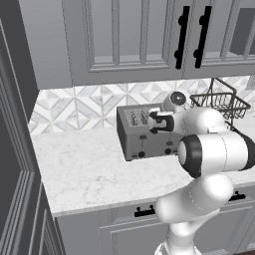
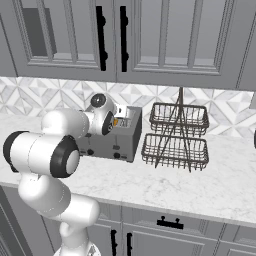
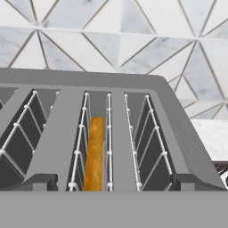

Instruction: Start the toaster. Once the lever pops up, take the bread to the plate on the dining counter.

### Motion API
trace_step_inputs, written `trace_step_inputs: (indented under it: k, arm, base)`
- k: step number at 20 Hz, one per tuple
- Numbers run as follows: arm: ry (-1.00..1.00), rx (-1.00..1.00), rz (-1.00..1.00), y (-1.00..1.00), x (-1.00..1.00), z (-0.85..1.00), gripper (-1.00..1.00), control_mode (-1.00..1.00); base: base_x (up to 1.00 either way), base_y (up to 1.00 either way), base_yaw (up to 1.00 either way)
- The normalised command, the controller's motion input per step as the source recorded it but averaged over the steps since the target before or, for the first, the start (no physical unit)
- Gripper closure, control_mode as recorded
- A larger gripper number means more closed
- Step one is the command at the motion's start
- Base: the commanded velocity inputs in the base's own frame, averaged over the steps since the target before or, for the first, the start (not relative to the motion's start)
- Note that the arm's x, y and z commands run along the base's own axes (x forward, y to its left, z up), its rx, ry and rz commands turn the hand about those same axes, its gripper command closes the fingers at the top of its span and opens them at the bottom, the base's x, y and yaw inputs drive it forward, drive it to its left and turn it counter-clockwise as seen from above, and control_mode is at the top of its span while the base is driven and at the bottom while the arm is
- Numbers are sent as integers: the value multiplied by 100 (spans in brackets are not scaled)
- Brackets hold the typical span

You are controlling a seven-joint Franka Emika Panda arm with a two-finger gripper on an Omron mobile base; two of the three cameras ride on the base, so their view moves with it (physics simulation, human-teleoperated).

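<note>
Base views flank toaster (image 1: 144,134); hand view close above slots.

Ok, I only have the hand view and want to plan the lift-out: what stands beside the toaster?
Observer: A two-tier wire basket stands on the worktop, close by the toaster's right side.
Operator: Anything overhead?
Observer: Grey wall cabinets hang above the worktop.
Operator: And the toaster's front?
Observer: Two black knobs sit low on it; the levers are too small to tell whether they are up or down.
</note>
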Motion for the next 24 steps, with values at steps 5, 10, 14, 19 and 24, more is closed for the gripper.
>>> trace_step_inputs:
  k: [5,10,14,19,24]
  arm:
    - [0,0,0,0,0,0,-100,-100]
    - [0,0,0,0,0,0,-100,-100]
    - [0,0,0,0,0,0,-100,-100]
    - [0,0,0,0,0,0,-100,-100]
    - [0,0,0,0,0,0,-100,-100]
  base:
    - [0,0,0]
    - [0,0,0]
    - [0,0,0]
    - [0,0,0]
    - [0,0,0]
